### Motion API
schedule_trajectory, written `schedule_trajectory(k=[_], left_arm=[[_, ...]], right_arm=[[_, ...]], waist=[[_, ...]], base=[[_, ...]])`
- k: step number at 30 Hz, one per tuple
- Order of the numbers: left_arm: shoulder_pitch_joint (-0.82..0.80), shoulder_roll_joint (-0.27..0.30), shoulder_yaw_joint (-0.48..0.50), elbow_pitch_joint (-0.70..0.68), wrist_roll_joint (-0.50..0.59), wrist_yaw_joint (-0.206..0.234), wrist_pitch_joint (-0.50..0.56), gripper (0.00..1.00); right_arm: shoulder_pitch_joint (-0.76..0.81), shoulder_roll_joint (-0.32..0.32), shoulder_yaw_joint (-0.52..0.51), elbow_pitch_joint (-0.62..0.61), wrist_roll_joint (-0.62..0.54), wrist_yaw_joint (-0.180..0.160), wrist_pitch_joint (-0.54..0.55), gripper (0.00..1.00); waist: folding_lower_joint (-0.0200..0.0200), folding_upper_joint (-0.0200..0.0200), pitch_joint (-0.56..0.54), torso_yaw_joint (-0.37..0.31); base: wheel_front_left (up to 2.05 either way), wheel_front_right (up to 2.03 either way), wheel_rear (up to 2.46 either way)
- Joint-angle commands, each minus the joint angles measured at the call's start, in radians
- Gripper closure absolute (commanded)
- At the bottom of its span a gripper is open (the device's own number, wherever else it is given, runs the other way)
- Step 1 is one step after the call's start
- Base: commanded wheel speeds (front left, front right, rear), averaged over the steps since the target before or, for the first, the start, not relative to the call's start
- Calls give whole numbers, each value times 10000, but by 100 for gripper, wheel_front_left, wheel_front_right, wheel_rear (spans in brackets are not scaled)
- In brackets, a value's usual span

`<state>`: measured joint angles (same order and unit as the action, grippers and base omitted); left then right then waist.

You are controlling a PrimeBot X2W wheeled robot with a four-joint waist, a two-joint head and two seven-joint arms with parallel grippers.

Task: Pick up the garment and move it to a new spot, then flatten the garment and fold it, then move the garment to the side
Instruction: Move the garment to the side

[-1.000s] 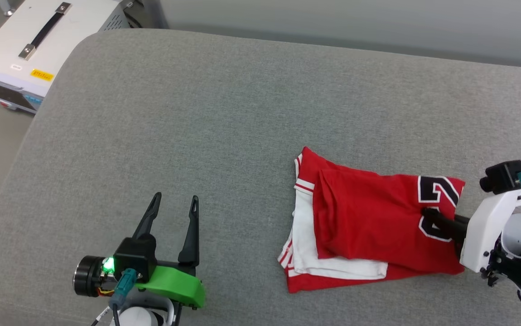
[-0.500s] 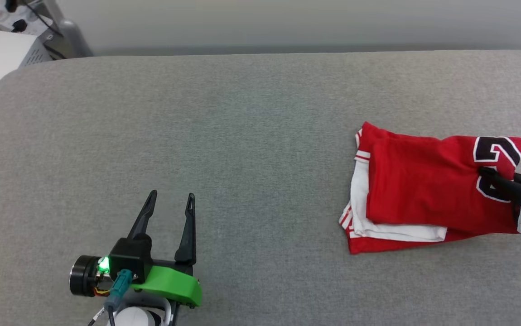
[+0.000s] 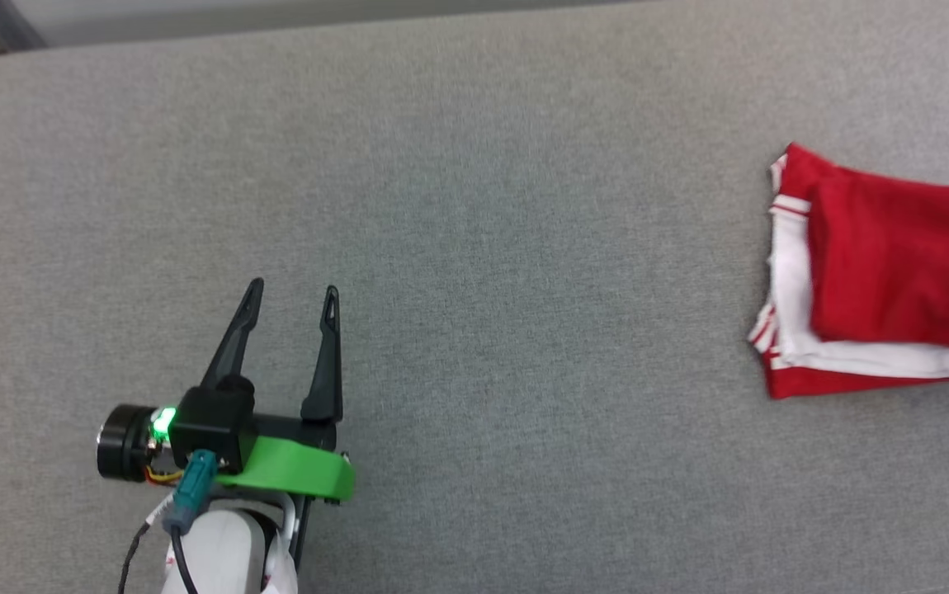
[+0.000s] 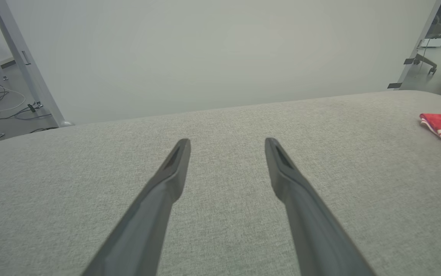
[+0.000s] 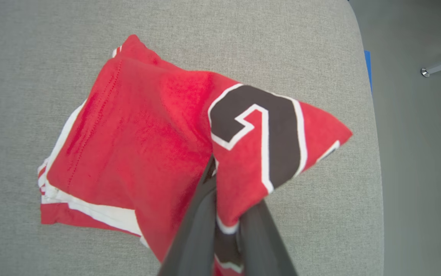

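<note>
1. At the lower left of the head view, the left arm's pale forearm is rising from the bottom edge. It is carrying a glossy green plastic bracket and a glowing green light.
2. The left gripper is hanging over the front left part of the cushion. Its two long, dark, tapering fingers are pointing toward the far edge. The jaws are standing wide apart, gripping nothing and touching no cloth.
3. The cushion is showing as a broad grey pad of finely flecked woven fabric with softly rounded edges and corners. Beyond its far edge, the left wrist view is showing a plain pale wall.
4. The garment is lying near the cushion's right end, well apart from the left gripper. It is soft red cloth folded into a rough rectangle, with a white sleeve layer and thin red stripes peeking out along its left side.
5. In the right wrist view, a blocky black numeral 2 outlined in white is showing on the garment's near part.
6. The right gripper is reaching in from the right edge of the cushion. Its dark fingers are clenched on that numbered part of the garment, with red cloth pinched between them. The pinched cloth is peaking upward while the striped end is resting on the cushion.
</note>
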<state>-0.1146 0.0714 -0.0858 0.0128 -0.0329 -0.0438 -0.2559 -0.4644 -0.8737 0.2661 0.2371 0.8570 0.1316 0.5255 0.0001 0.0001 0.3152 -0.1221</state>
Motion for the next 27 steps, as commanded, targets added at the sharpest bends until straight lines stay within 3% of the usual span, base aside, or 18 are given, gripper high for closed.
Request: schedule_trajectory(k=[1,14,23,24,25,26,27], left_arm=[[-272,108,56,-108,96,-48,-59,0],[-1183,299,-99,-768,272,-113,-59,0],[-1318,400,-132,-818,270,-70,-59,0],[-1307,407,-126,-809,264,-56,-59,0],[-1291,414,-120,-794,260,-43,-59,0],[-1267,420,-120,-770,255,-32,-59,0],[-1241,424,-126,-737,248,-26,-59,0]], right_arm=[[-329,-104,-125,283,-172,-9,-115,100],[-2548,-492,-1143,2978,-1674,-9,-475,100],[-3537,-455,-1536,4370,-2309,-9,-1023,100],[-3624,-334,-1548,4486,-2300,-9,-1128,74],[-3683,-252,-1521,4560,-2316,-9,-1201,24],[-3748,-177,-1491,4656,-2360,-9,-1324,0],[-3797,-105,-1459,4769,-2404,-9,-1437,0]], waist=[[-1,-1,904,-97],[-1,-1,2568,142],[-1,-1,2694,277],[-1,-1,2657,268],[-1,-1,2614,253],[-1,-1,2539,244],[-1,-1,2435,246]], base=[[0,0,0],[0,0,0],[0,0,0],[0,0,0],[0,0,0],[0,0,0],[0,0,0]])
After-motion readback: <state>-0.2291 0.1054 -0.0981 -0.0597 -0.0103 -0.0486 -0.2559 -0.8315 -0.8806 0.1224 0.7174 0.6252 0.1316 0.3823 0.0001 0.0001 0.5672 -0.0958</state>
